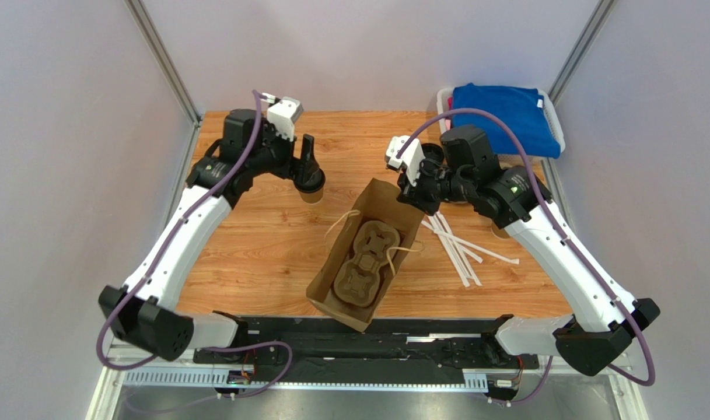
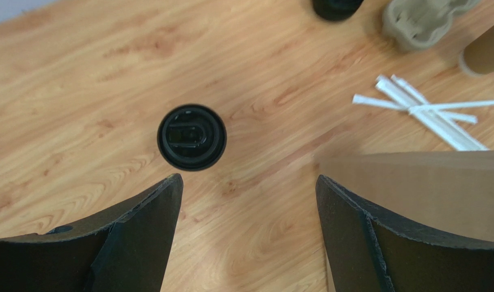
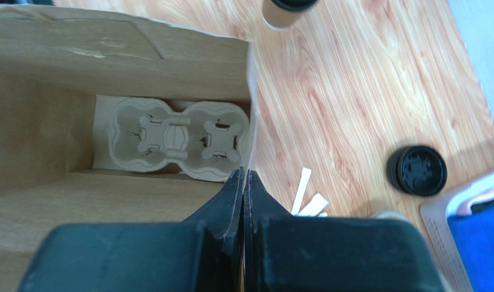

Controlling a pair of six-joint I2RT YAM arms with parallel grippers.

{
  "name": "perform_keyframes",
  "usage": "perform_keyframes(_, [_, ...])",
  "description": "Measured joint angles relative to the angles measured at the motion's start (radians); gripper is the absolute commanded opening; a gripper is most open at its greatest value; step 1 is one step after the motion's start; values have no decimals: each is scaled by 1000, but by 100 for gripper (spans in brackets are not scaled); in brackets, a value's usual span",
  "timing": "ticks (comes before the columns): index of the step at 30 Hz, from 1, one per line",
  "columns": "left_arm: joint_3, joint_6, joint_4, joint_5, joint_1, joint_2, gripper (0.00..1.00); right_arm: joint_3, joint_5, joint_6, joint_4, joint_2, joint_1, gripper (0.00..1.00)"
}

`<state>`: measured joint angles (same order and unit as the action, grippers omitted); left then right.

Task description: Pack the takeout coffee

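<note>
The takeout coffee [image 2: 191,137], a small paper cup under a round black lid, stands on the wooden table at the back left [image 1: 312,187]. My left gripper [image 2: 248,177] hovers above it [image 1: 309,171], open, and the cup lies just beyond its left fingertip. Nothing is between the fingers [image 2: 145,237]. The brown paper bag [image 1: 367,254] stands open mid-table with a pulp cup carrier [image 3: 179,140] on its bottom. My right gripper [image 3: 244,173] is shut on the bag's far rim [image 1: 408,188]. The coffee also shows at the top of the right wrist view [image 3: 289,7].
A loose black lid [image 3: 417,170] lies near the white basket [image 1: 555,118] holding a blue cloth [image 1: 503,114]. Wrapped straws [image 1: 459,245] lie right of the bag. An unlidded brown cup [image 2: 484,55] and another pulp carrier [image 2: 414,21] sit further right.
</note>
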<state>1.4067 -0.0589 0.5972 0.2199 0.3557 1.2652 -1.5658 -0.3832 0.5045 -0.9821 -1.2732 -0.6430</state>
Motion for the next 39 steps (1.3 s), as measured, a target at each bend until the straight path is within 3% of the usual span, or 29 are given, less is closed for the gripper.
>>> perform_keyframes(6, [54, 94, 78, -1, -39, 222, 96, 36, 92, -45, 0, 0, 1, 3])
perform_keyframes(17, [417, 162, 239, -75, -49, 648, 98, 54, 143, -80, -9, 1, 45, 19])
perform_keyframes(18, [432, 161, 249, -79, -49, 663, 98, 55, 143, -82, -12, 1, 50, 25])
perform_keyframes(21, [456, 156, 277, -89, -49, 691, 99, 55, 144, -86, -17, 1, 59, 33])
perform_keyframes(32, [490, 143, 344, -119, -49, 753, 99, 55, 142, -85, -28, 0, 71, 44])
perform_keyframes(39, [490, 128, 356, -126, -49, 758, 99, 54, 140, -83, -32, -3, 84, 65])
